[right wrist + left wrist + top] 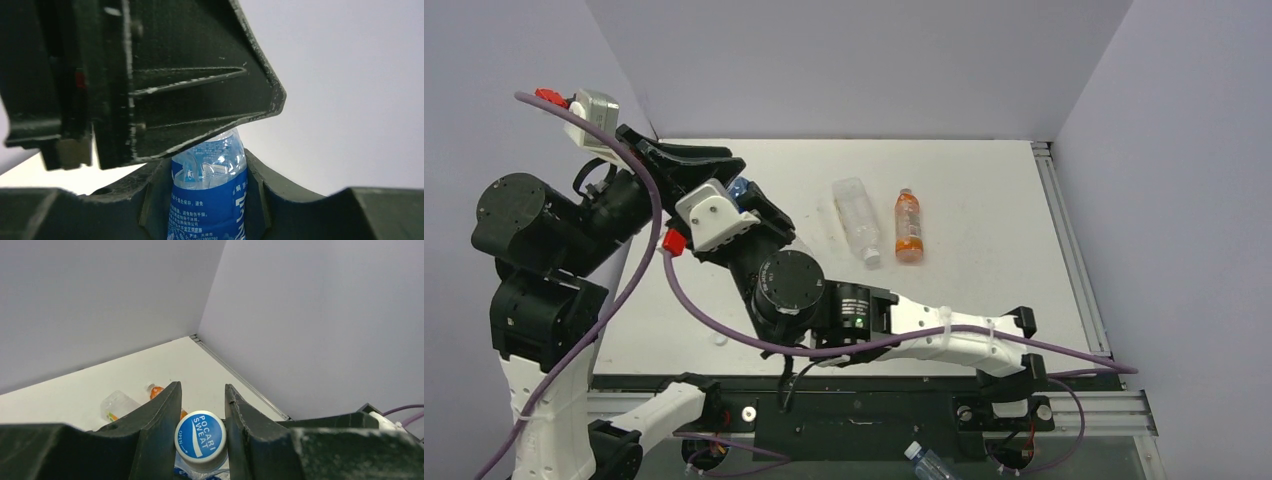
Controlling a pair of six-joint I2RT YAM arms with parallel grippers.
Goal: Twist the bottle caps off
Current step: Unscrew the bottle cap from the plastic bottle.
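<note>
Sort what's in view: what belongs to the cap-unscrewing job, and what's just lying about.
In the job:
- blue cap, clamped in the left gripper
- blue-labelled bottle, held by the right gripper

Lying about:
- clear bottle and orange bottle, flat on the table, capped, untouched
- fourth bottle, below the table's near edge

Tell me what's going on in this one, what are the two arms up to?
Both arms are working on one blue-labelled bottle, held up above the left side of the table. The right hand grips the bottle's body while the left hand is closed on its blue-and-white cap. Whether the cap has loosened cannot be told. A clear bottle and an orange bottle lie on the table further right, caps on.
</note>
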